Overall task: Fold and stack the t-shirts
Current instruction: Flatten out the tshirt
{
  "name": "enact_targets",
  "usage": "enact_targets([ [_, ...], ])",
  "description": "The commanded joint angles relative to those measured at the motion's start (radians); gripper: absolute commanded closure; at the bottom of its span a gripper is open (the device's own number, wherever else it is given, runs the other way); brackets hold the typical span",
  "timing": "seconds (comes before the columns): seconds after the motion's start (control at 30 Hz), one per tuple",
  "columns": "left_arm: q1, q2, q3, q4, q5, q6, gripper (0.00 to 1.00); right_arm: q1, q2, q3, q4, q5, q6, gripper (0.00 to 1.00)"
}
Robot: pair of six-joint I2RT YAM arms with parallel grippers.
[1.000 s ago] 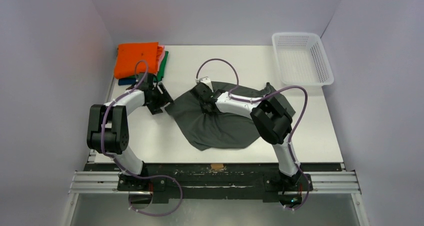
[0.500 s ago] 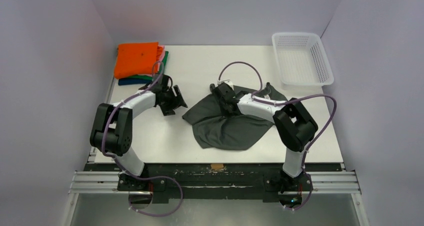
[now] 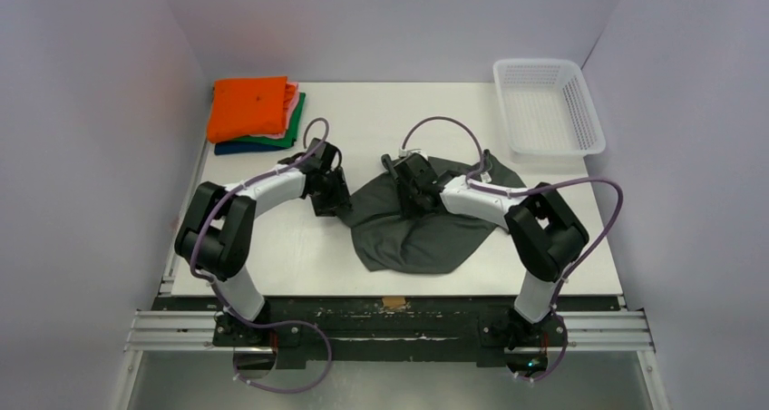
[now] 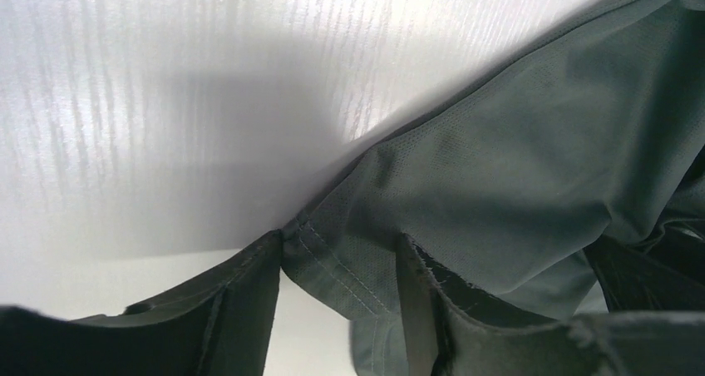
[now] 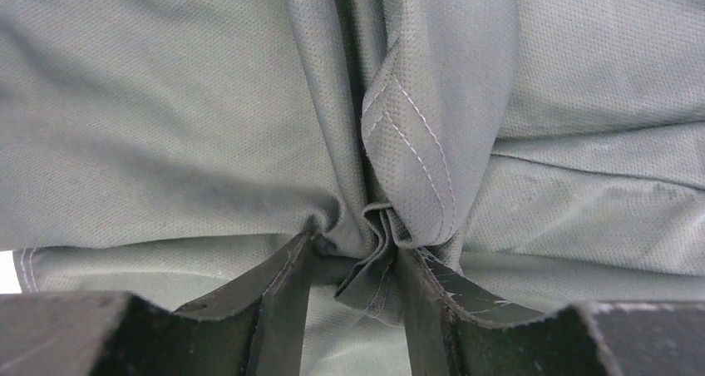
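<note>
The charcoal-grey t-shirt (image 3: 426, 229) lies crumpled at the table's middle. My right gripper (image 3: 414, 185) is partly open at a bunched fold near its top; in the right wrist view the gripper (image 5: 357, 251) has gathered cloth (image 5: 416, 143) between its fingers. My left gripper (image 3: 332, 195) is at the shirt's left edge. In the left wrist view it (image 4: 339, 247) is open with the shirt's stitched hem (image 4: 349, 268) lying between its fingers. A folded stack sits at the back left: orange shirt (image 3: 249, 106) on top, pink (image 3: 292, 100), green (image 3: 296, 124) and dark blue (image 3: 238, 147) edges below.
A white plastic mesh basket (image 3: 547, 106) stands at the back right corner. White walls close in the table on the left, back and right. Bare white table (image 4: 166, 101) lies left of the shirt's edge.
My right gripper has dragged the shirt to the right and bunched it up. My left gripper has moved right from near the stack to the shirt's left edge.
</note>
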Motion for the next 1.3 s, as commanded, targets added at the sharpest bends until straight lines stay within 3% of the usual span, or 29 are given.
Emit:
enact_targets([
  [0.0, -0.015, 0.072, 0.033, -0.004, -0.006, -0.017, 0.54, -0.019, -0.093, -0.026, 0.035, -0.009, -0.002, 0.59],
  [0.1, -0.019, 0.113, 0.074, -0.018, -0.004, -0.014, 0.7, -0.028, -0.131, -0.052, 0.048, -0.008, -0.005, 0.57],
  [0.17, -0.02, 0.128, 0.088, -0.022, -0.004, -0.008, 0.93, -0.034, -0.153, -0.069, 0.048, -0.008, -0.009, 0.57],
  [0.2, -0.02, 0.128, 0.089, -0.02, -0.007, -0.007, 1.0, -0.038, -0.166, -0.077, 0.05, -0.008, -0.012, 0.56],
  [0.53, -0.019, -0.058, -0.01, -0.045, -0.175, 0.0, 1.0, -0.047, -0.133, -0.076, 0.079, -0.08, -0.033, 0.55],
  [0.93, -0.019, -0.049, -0.008, -0.032, -0.149, 0.016, 1.0, -0.044, -0.059, -0.037, 0.128, -0.122, -0.04, 0.57],
  [1.1, -0.019, -0.045, -0.01, -0.029, -0.144, 0.017, 1.0, -0.022, -0.085, -0.015, 0.104, -0.049, -0.051, 0.57],
  [1.27, -0.019, -0.053, -0.017, -0.018, -0.136, 0.022, 1.0, 0.014, -0.057, 0.038, 0.048, 0.016, -0.056, 0.49],
])
